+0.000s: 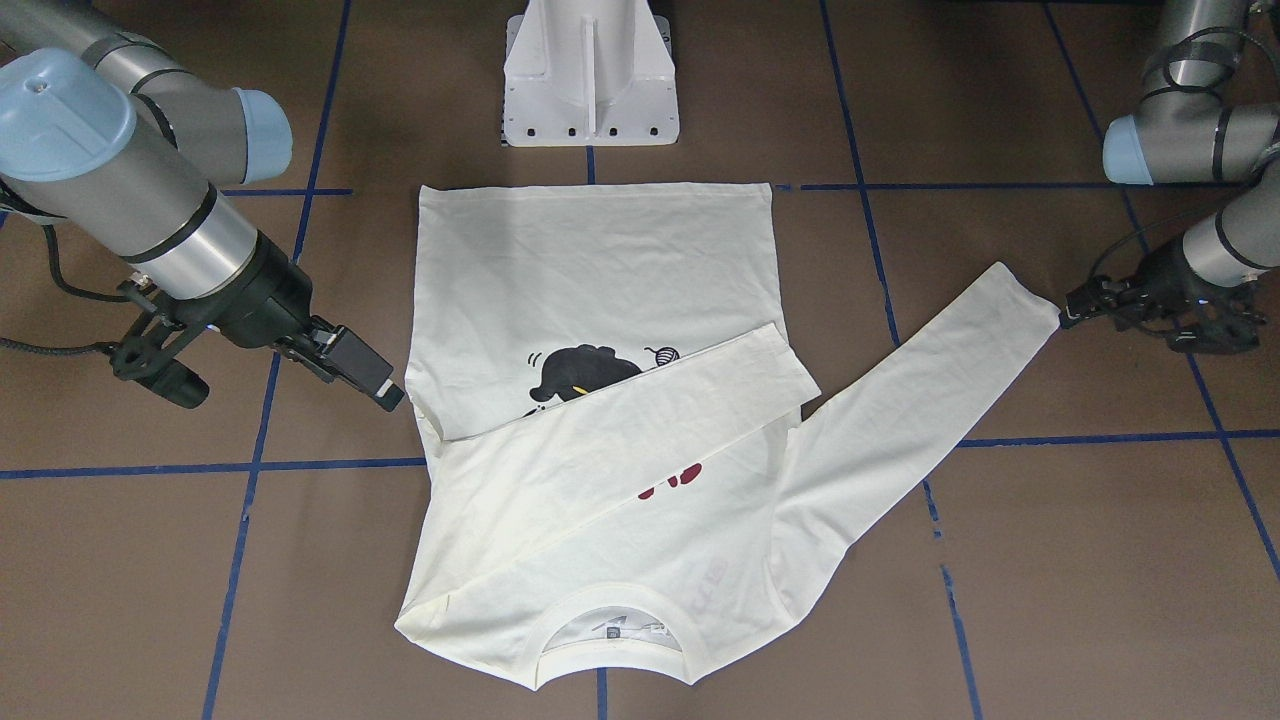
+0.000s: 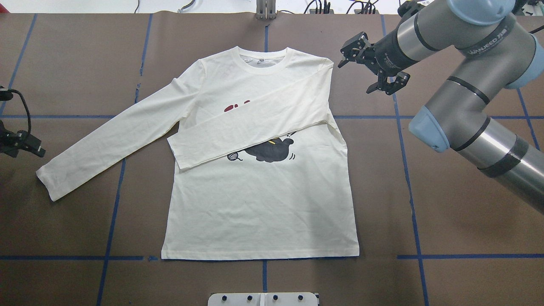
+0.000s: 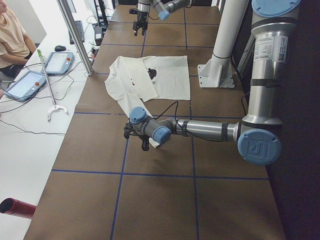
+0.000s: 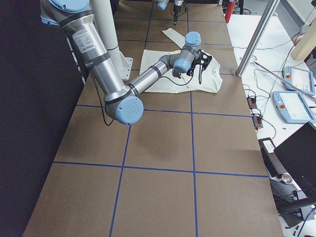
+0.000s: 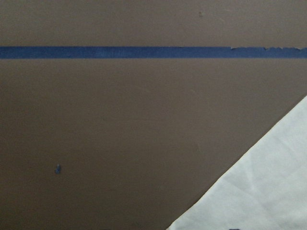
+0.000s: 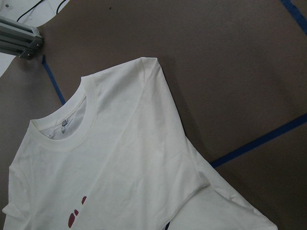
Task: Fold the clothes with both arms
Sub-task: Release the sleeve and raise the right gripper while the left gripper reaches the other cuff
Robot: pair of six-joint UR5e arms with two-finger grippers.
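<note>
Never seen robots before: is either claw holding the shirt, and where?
Nothing is held. The T-shirt lies flat; the right gripper is open beside its shoulder, the left gripper beside a cuff.

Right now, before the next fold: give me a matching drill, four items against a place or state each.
Items:
1. right-side sleeve
2. left-side sleeve
3. right claw
4. left claw

Place or state:
A. just off the outstretched cuff
B. folded across the shirt front
C. open, empty, beside the shoulder
D. stretched out flat on the table

Pairs: 1-B, 2-D, 3-C, 4-A
</note>
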